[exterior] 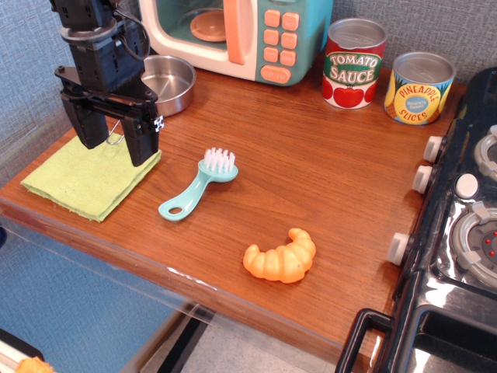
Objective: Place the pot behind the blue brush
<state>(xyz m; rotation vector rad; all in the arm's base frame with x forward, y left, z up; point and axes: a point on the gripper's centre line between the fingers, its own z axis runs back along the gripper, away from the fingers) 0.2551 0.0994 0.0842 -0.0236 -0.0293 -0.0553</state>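
Observation:
The pot (169, 82) is a shallow shiny steel pan at the back left of the wooden table, in front of the toy microwave. Its thin wire loop handle (116, 139) reaches forward to the left, over the green cloth. My gripper (115, 138) hangs over that handle end with its two black fingers (143, 140) spread wide on either side of the loop, not closed on it. The blue brush (200, 186) lies flat to the right of the gripper, with its white bristles toward the back and its handle pointing front left.
A green cloth (85, 180) lies under the gripper at the table's left edge. A toy microwave (241, 35) stands at the back. Tomato sauce can (354, 64) and pineapple can (419, 87) stand back right. An orange croissant (281, 258) lies near the front. A toy stove (458, 233) borders the right.

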